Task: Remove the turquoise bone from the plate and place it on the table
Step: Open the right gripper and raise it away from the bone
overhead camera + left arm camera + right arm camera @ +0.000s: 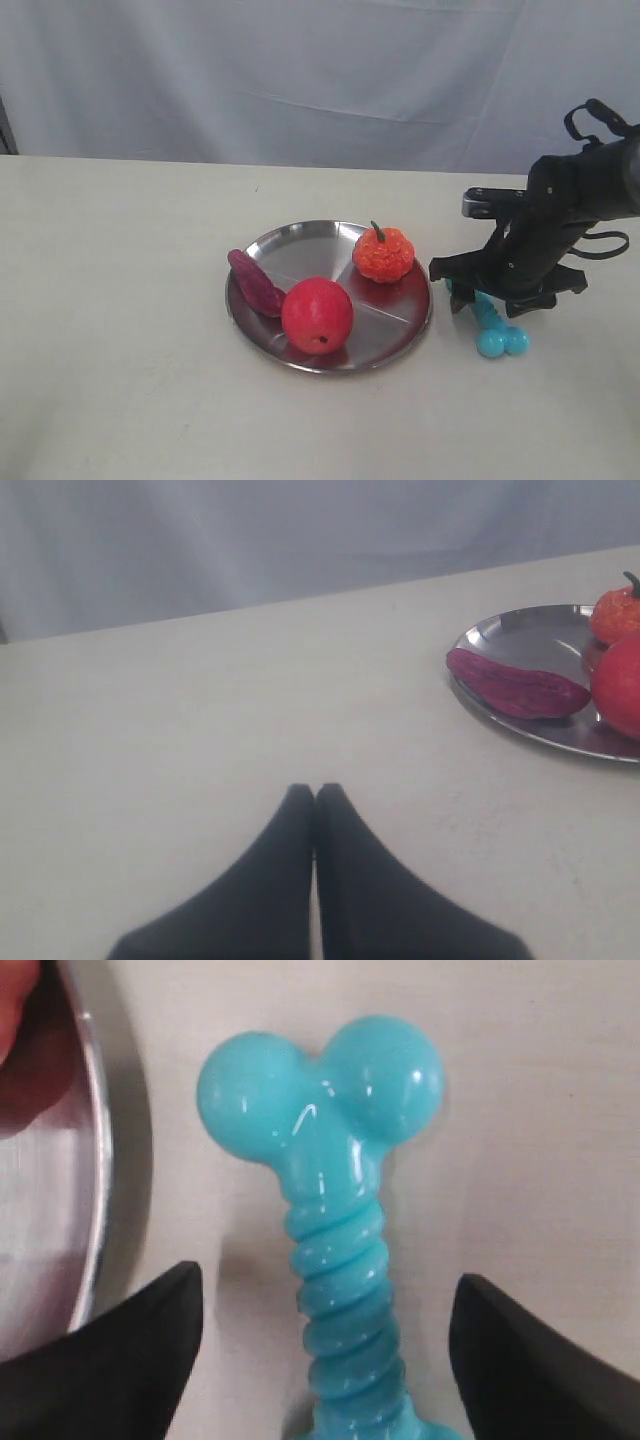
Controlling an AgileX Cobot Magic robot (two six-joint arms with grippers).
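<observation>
The turquoise bone (497,330) (335,1230) lies on the cream table (120,380), just right of the plate (310,245), apart from its rim. My right gripper (488,303) (325,1295) hovers over the bone, open, its black fingers (150,1335) standing wide on either side of the ribbed shaft without touching it. The plate's edge (95,1160) shows beside one finger. In the left wrist view my left gripper (314,795) is shut on nothing, high over bare table, well away from the plate (520,630). The left arm is out of the exterior view.
On the plate sit a red ball (317,315), an orange pumpkin toy (383,254) and a purple leaf-shaped piece (257,283) (517,683). A grey cloth backdrop (300,70) runs behind the table.
</observation>
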